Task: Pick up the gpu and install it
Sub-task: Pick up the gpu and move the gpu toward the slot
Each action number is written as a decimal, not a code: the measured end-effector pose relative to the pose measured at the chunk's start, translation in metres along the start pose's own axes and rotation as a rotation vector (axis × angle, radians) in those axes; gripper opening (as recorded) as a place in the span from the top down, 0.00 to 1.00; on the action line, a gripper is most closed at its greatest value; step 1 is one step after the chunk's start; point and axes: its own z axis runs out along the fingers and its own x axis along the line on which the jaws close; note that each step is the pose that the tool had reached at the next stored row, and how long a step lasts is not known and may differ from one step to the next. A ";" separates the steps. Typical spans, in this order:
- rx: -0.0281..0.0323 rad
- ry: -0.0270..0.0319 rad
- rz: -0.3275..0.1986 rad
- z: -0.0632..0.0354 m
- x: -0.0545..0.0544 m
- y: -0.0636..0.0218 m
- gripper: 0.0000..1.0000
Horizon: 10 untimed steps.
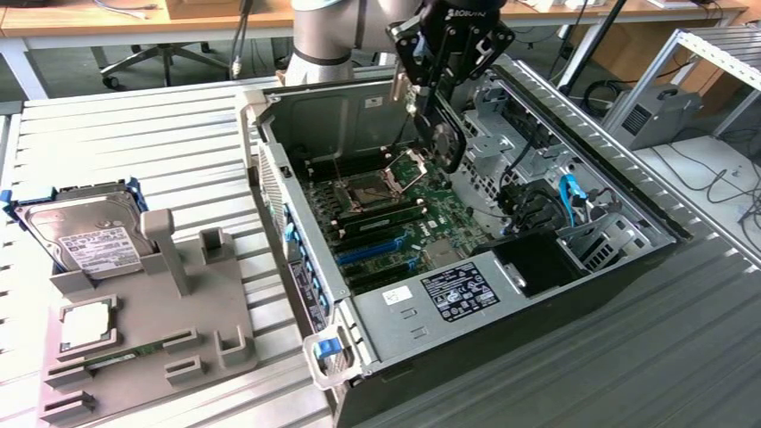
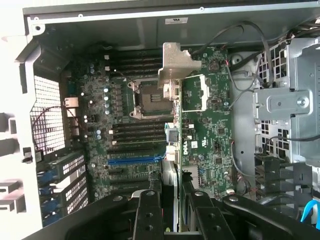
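Hovering over the case point(image 1: 255, 169), my gripper point(image 1: 419, 89) clamped the card point(image 1: 446, 143); squaring it with the blue slot point(image 1: 366, 251) seemed critical.

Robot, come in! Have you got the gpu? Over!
Gripper shut on gpu. Gpu hangs on edge over motherboard inside open case, not plugged in. No blockage seen. Over.

gpu point(image 2: 174, 75) in pincer point(image 2: 172, 192) grip, edge-on in wrist view, fan face seen in exterior view; motherboard point(image 2: 210, 130) strip beyond pincer hidden behind card; pincer body cut off at wrist view's edge; arm point(image 1: 323, 36) above pincer cropped in exterior view
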 end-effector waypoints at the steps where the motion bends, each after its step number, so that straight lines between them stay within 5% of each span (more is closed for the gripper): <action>1: 0.0001 0.0000 0.000 0.0002 -0.001 0.0007 0.74; 10: 0.0008 0.0000 0.000 0.0031 -0.017 0.0080 0.74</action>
